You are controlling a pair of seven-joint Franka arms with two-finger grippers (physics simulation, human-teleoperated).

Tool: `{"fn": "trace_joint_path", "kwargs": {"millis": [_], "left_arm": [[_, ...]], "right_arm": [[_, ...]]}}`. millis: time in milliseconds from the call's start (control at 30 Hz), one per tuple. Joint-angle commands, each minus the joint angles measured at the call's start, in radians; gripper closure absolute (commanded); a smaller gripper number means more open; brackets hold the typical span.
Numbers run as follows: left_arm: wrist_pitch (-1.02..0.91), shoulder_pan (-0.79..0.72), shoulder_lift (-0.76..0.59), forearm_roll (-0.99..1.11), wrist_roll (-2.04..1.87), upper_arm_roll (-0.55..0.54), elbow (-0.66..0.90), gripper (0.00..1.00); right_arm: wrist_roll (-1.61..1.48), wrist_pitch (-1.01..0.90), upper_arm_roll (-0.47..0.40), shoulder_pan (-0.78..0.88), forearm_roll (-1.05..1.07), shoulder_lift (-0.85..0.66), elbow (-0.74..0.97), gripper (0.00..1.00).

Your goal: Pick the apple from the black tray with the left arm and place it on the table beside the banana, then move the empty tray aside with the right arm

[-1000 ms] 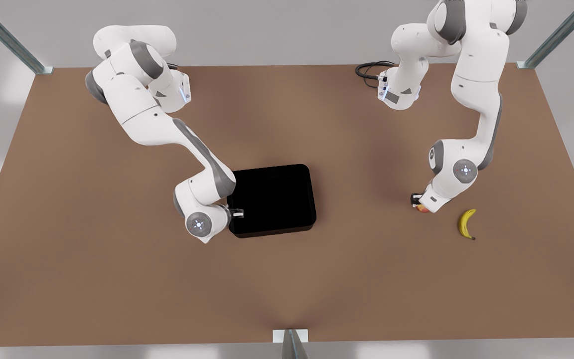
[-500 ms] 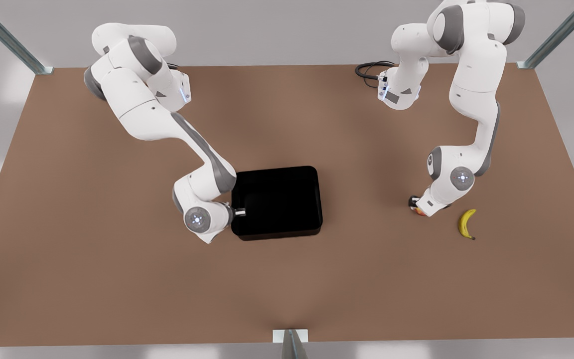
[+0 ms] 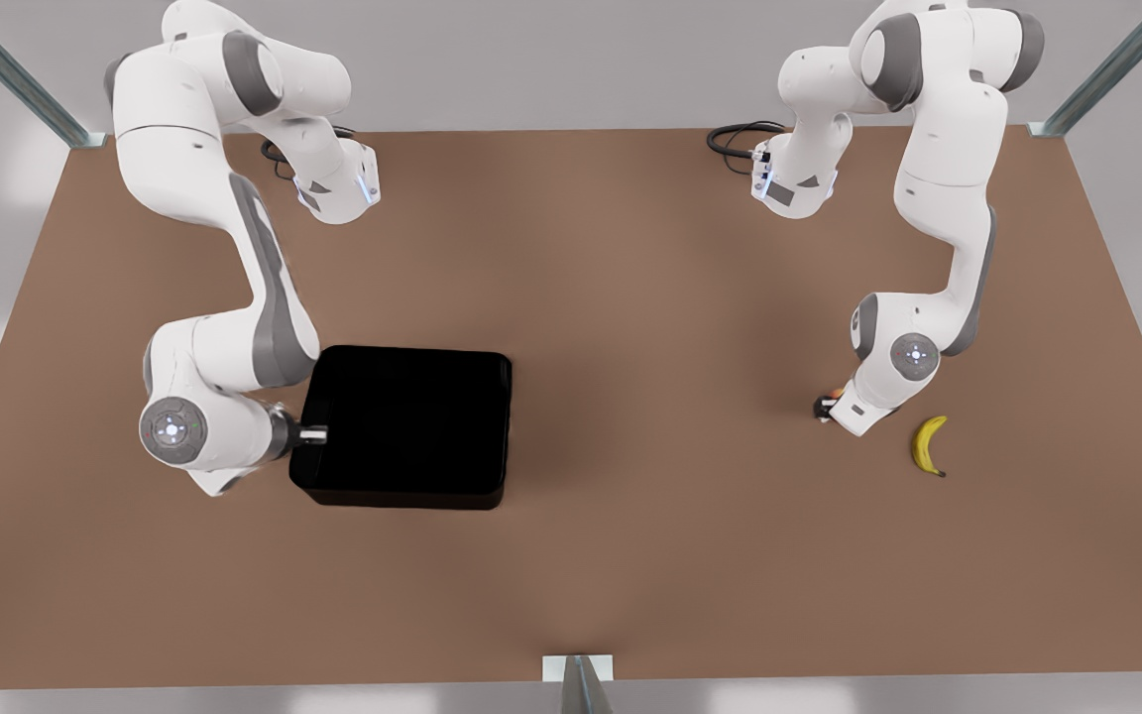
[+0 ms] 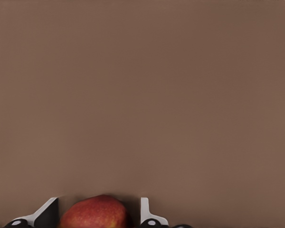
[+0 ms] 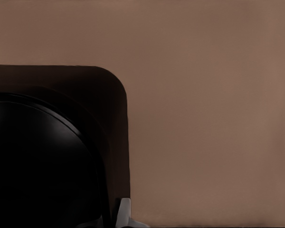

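On the brown bench, toward the front view's right, the left pincer points down at the surface with the apple between its fingers. In the left wrist view the red, yellow-blushed apple sits between the two light finger pads, with a narrow dark gap on each side of the fruit, so I cannot tell whether the pads press it or stand just off it. In the front view only a sliver of red shows beside the pincer's black tip. The banana lies near this pincer, on the side toward the bench's right edge in the front view, apart from both the apple and the arm. Bare brown bench stretches ahead of the pincer in the wrist view.

Toward the front view's left, the right pincer is clenched on the side wall of the black tray, at the wall nearest the arm's wrist. The tray extends away from this pincer toward the bench's middle. The right wrist view shows the tray's rounded corner and glossy raised rim against open bench. Wide bare bench lies between the tray's far wall and the left pincer, and more open surface runs from the tray toward the front edge.
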Motion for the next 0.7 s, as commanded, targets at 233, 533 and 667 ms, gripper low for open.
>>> {"fn": "trace_joint_path", "kwargs": {"millis": [233, 533, 667], "left_arm": [[-0.187, 0.003, -0.19, 0.013, -0.071, 0.002, 0.023, 0.0], [-0.825, -0.004, -0.321, -0.098, 0.063, -0.098, 0.528, 0.0], [-0.825, -0.006, -0.35, -0.095, 0.06, -0.116, 0.559, 0.0]], "right_arm": [[-0.865, -0.014, -0.245, -0.029, -0.006, 0.052, 0.022, 0.93], [-0.995, 0.182, -0.31, -0.037, 0.096, 0.177, 0.022, 0.91], [-0.963, 0.19, -0.307, -0.035, 0.106, 0.184, 0.025, 0.33]]}}
